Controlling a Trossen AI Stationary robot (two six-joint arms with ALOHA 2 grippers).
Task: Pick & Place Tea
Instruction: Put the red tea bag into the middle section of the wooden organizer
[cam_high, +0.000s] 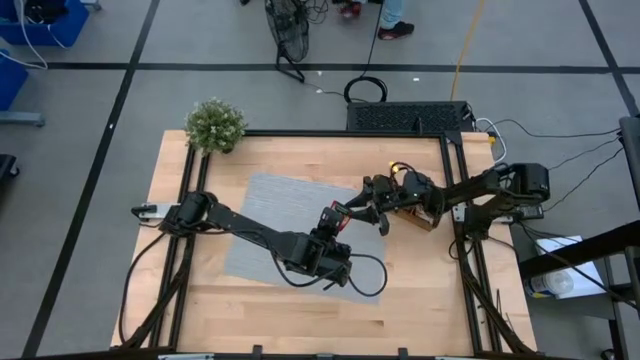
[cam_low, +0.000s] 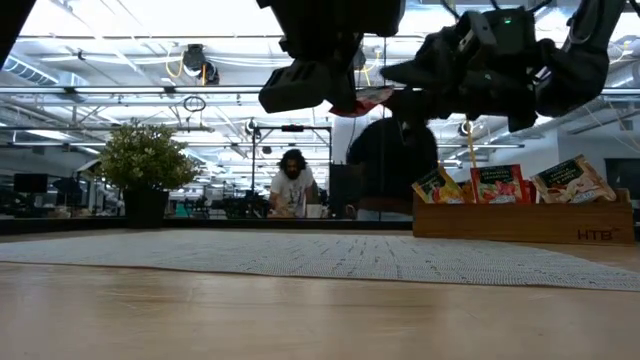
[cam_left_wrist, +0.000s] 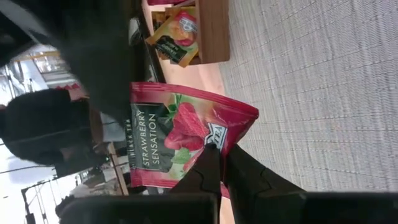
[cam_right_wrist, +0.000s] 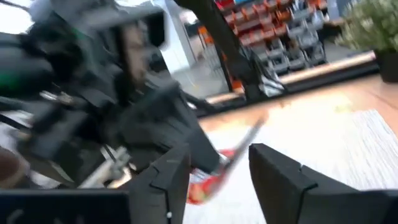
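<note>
One camera looks straight down on my whole worktop (cam_high: 300, 310); another sits level at its surface, facing the room. My two wrist cameras look close past my fingers. All share the grey mat (cam_high: 262, 215).

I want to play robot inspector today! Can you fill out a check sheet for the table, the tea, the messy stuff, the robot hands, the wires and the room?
Surface: wooden table with a grey mat on it.
Job's things: a red strawberry tea sachet held in the air; more sachets standing in the wooden tray.
Clutter: a potted plant at a table corner.
Grippers: left gripper shut on the red sachet above the mat; right gripper open, close to that sachet.
Cables: a black cable loops on the table by the left arm; more wires lie on the floor.
Surroundings: a person sits in the room beyond the table.
</note>
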